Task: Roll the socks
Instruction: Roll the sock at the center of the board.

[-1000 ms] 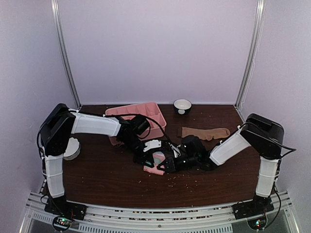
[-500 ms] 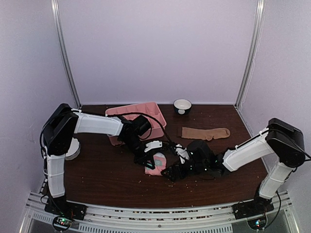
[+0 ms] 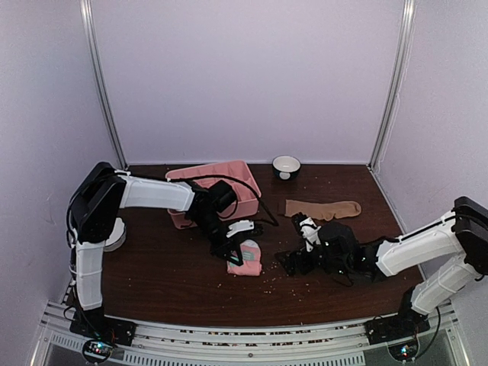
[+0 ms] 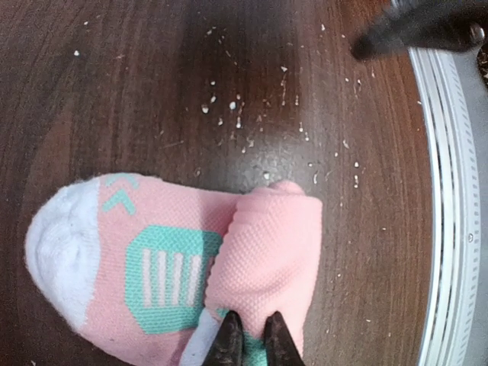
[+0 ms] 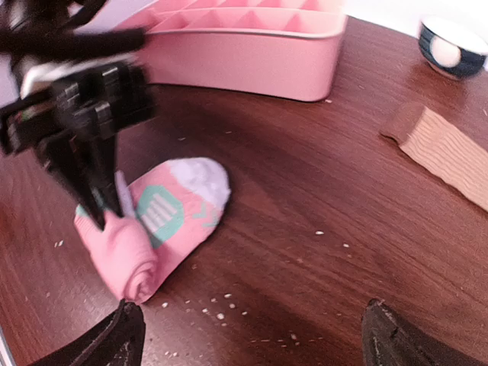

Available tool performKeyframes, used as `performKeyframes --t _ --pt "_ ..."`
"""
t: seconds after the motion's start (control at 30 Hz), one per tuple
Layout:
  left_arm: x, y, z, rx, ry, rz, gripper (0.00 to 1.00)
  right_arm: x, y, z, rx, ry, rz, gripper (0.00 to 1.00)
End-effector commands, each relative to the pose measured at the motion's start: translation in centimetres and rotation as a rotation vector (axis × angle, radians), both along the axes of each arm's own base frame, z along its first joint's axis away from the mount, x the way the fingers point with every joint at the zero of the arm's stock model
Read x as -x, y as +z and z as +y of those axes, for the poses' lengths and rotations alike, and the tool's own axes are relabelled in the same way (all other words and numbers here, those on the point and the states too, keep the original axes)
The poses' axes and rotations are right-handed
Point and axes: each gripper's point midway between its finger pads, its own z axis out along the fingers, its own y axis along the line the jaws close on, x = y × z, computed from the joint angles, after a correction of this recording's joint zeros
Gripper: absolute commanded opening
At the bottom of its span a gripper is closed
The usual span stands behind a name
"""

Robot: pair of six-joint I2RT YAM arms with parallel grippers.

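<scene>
The pink sock [image 3: 247, 258] with teal and white patches lies on the brown table, its cuff end rolled up toward the toe. My left gripper [image 4: 250, 341] is shut on a fold of the rolled part [image 4: 267, 244]; it also shows in the right wrist view [image 5: 103, 217], standing over the roll [image 5: 126, 255]. My right gripper [image 5: 252, 335] is wide open with only bare table between its fingers, a little to the right of the pink sock [image 5: 171, 210]; seen from above, the right gripper [image 3: 293, 264] is apart from it. The tan sock [image 3: 324, 208] lies flat at the back right.
A pink compartmented tray [image 3: 248, 189] stands behind the left arm. A small bowl [image 3: 286, 165] sits at the back wall. A white roll [image 3: 114, 233] lies at the far left. Crumbs [image 4: 229, 103] are scattered over the wood. The metal front rail [image 4: 450, 191] runs close by.
My right gripper let go of the pink sock, opened wide and drew back to the right. The left gripper stayed on the rolled sock and closed tighter.
</scene>
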Motion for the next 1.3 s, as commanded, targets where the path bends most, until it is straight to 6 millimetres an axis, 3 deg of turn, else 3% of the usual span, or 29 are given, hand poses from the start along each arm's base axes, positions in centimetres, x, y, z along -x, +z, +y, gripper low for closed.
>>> performKeyframes --t 0.0,0.1,0.23,0.33,0.57,0.83,1.03,1.17,1.27 --pt "3.9 -6.1 5.9 -0.307 0.008 0.173 0.00 2.4 0.7 2.1 0.162 0.124 -0.208 1.00" --pt "4.2 -5.8 5.8 -0.294 0.009 0.206 0.00 3.1 0.1 2.3 0.177 0.162 -0.199 0.99" --pt "5.1 -5.4 5.5 -0.274 0.001 0.284 0.00 6.6 1.2 4.9 0.169 0.388 -0.330 1.00" --pt "5.5 -5.6 5.5 -0.282 -0.014 0.328 0.00 7.4 0.2 6.9 0.270 0.493 -0.316 0.98" --pt "5.0 -6.8 5.4 -0.310 -0.012 0.342 0.00 7.9 -2.1 10.7 0.393 0.668 -0.306 0.64" --pt "4.1 -7.4 5.3 -0.325 -0.009 0.330 0.00 7.6 -4.7 11.4 0.507 0.742 -0.324 0.66" --pt "3.9 -7.8 5.3 -0.335 -0.019 0.331 0.00 6.5 -5.9 11.4 0.529 0.725 -0.305 0.45" --pt "3.7 -7.9 5.3 -0.332 -0.024 0.326 0.01 6.6 -6.9 11.3 0.534 0.745 -0.256 0.20" --pt "3.7 -7.1 4.9 -0.280 -0.047 0.329 0.13 6.7 -8.2 10.9 0.538 0.749 -0.183 0.13"
